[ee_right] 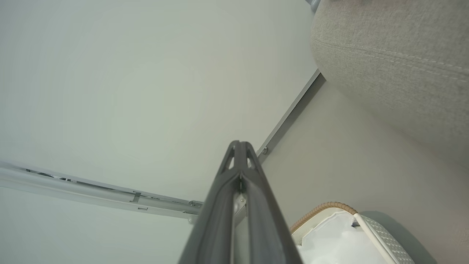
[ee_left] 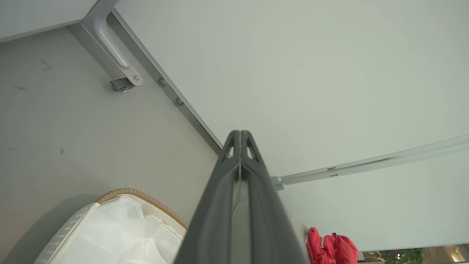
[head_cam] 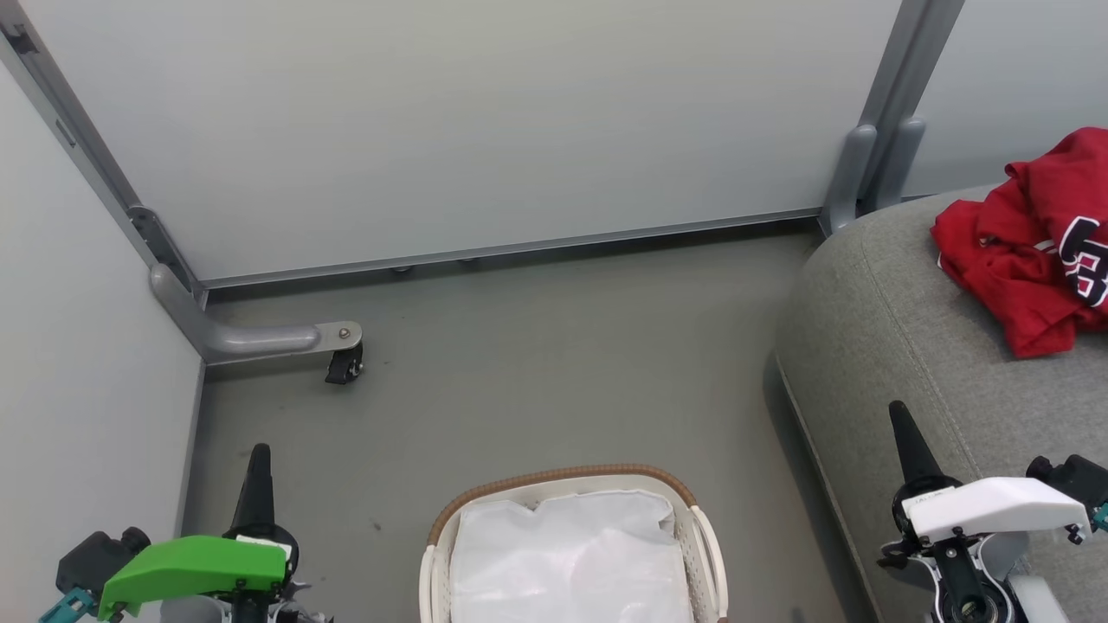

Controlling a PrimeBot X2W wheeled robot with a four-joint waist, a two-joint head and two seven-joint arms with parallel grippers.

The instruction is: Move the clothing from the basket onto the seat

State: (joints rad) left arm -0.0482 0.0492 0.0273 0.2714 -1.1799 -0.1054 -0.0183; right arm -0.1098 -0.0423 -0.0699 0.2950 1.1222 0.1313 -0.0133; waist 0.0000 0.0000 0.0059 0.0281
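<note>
Grey floor [head_cam: 537, 372] is shown with basket [head_cam: 554, 478] holding just white liner [head_cam: 571, 554]; clothing [head_cam: 1030, 251] is heaped on seat [head_cam: 900, 346]. Left gripper [head_cam: 259, 459] and right gripper [head_cam: 900, 420] are clenched and empty. Task is judged done, so no further grasp is needed.

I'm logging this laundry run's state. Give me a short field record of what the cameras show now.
clothing: red sports garments, heaped on the cushion
seat: grey woven-fabric sofa cushion, right of the basket
basket: white perforated plastic basket with brown woven rim, on the floor; white fabric liner inside, no red visible
left gripper: shut, empty, left of the basket
right gripper: shut, empty, beside the cushion
</note>
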